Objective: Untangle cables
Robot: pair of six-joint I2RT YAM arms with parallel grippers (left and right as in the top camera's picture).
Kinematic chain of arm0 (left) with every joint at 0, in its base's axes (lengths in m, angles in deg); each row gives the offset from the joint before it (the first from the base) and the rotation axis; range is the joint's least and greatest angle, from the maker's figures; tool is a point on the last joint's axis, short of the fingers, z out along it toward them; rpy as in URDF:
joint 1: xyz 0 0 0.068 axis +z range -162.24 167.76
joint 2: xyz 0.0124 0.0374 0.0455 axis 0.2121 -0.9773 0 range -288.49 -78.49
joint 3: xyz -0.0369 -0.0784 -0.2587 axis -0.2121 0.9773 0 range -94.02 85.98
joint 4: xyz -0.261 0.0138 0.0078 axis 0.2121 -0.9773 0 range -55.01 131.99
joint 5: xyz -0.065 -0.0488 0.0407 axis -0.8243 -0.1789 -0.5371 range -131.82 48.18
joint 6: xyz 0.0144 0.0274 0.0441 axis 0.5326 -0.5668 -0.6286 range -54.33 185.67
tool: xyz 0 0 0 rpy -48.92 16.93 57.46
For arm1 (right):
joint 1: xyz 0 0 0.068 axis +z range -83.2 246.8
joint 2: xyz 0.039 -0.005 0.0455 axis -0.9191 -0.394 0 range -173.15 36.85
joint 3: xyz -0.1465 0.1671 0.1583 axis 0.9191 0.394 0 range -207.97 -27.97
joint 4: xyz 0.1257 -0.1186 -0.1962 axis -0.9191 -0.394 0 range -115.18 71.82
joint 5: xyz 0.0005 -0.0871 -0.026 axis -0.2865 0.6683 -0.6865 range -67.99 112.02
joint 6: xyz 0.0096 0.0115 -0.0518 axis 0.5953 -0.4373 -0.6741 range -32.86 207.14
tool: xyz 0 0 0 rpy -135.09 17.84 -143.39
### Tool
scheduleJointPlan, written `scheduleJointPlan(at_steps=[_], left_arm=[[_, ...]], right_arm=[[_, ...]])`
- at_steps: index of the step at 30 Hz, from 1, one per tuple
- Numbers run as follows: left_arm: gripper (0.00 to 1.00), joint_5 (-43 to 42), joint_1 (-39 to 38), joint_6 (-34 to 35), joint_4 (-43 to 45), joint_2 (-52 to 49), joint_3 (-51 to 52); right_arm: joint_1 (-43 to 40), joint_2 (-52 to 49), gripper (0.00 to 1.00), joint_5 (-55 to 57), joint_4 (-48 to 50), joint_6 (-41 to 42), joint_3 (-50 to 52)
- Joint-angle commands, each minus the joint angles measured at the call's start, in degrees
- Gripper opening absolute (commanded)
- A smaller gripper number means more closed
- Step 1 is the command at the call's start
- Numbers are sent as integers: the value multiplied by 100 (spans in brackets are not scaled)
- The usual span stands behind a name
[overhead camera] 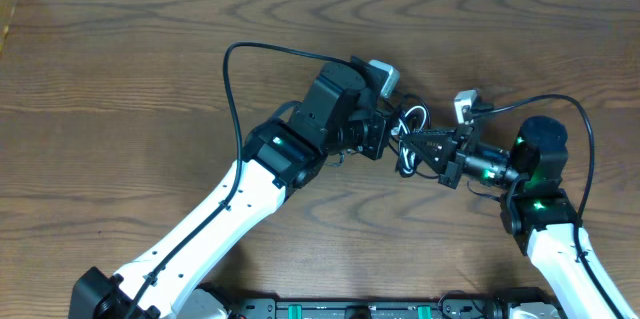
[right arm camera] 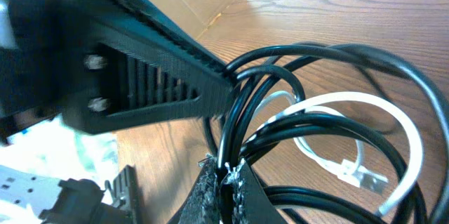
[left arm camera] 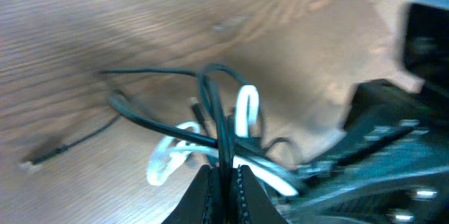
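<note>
1. My left gripper [left arm camera: 223, 182] has its jaws pinched together on the black cable [left arm camera: 217, 112]; the strands run straight down between the fingertips in the left wrist view.
2. My right gripper [right arm camera: 228, 171] is also closed tight, with strands of the black cable going in between its tips.
3. From overhead, the two grippers face each other, tips nearly meeting, over the middle right of the table [overhead camera: 150, 59].
4. The tangle sits between them. Black loops stack over one another, and the white cable [right arm camera: 393, 112] is threaded through them.
5. In the left wrist view, the white cable makes one upright loop behind the black strands and one lower loop to the left of the fingertips.
6. The white cable's plug [right arm camera: 361, 175] hangs in the air inside the black loops.
7. One black end [left arm camera: 35, 157] trails off left and hangs above the table, well apart from the knot.
8. I cannot tell whether the white cable is caught in either grip.
</note>
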Motion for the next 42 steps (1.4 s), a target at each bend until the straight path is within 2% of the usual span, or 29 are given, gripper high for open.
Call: scheduleJointPlan(at_steps=[1,10,18,30,34,39,41,42], left_arm=[[7,739,254,15,-179,116,-127],[8,981,920,31,-835,116,-127],[7,979,1231,-160,-1379,118,-127],[8,973,1239,-160,-1484,116,-127],[8,885,1239,-160,-1478,116,-127],[7,522,1239,-162,-1377,116,-127],[8,184,1235,-160,-1224,116,-127],[8,-232,1235,-144,-1014,116,-127]], right_arm=[[-269,11,1,-586,22,-55,-81],[-857,11,1,-1010,-232,-46,-81],[-1357,11,1,-920,-308,387,-81],[-2463,11,1,627,-2514,129,-81],[-2660,11,1,516,-2761,-372,-79],[-2658,11,1,-380,-2752,-1357,-79],[-2597,11,7,-787,-2758,-1821,-76],[-2483,11,20,-968,-2756,-2070,-74]])
